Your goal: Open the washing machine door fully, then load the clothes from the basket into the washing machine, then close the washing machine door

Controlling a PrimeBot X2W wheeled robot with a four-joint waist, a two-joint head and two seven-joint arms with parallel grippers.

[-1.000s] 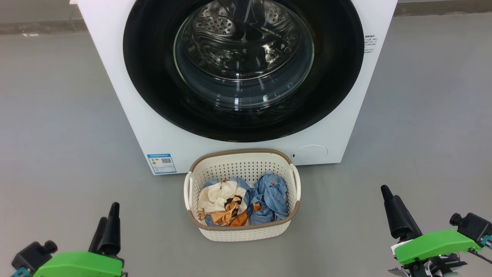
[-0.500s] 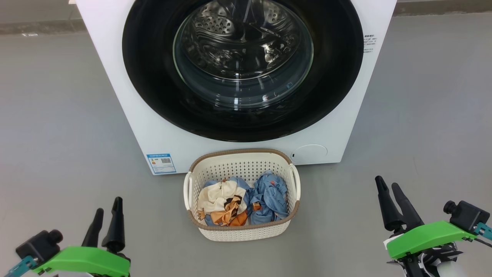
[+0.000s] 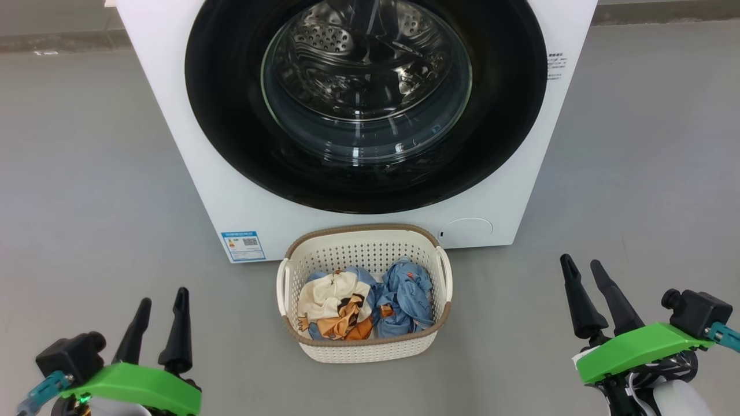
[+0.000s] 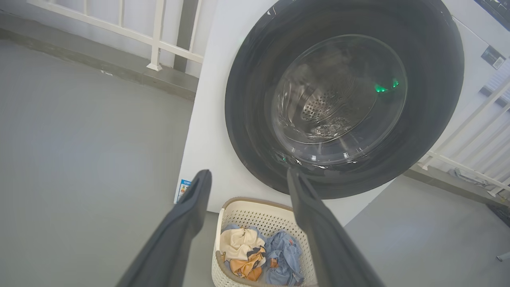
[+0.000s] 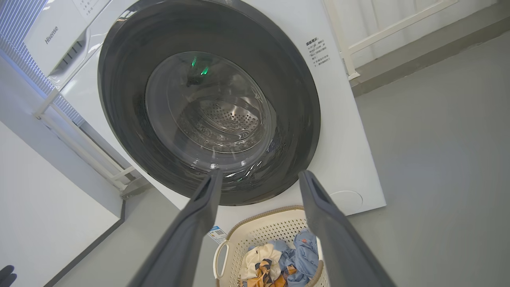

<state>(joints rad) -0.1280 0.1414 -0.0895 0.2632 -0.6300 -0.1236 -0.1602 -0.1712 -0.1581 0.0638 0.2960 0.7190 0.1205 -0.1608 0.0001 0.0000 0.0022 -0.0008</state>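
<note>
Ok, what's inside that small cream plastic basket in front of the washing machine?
The small cream perforated plastic basket holds two crumpled garments: a cream one printed orange and brown and a light blue one. They cover the basket floor, so anything beneath is hidden.

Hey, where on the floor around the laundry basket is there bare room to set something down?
Bare floor lies left of the washing machine and basket, ahead of the left pincer; a matching patch lies to their right, ahead of the right pincer. Crowded: the narrow strip between basket and machine front.
</note>
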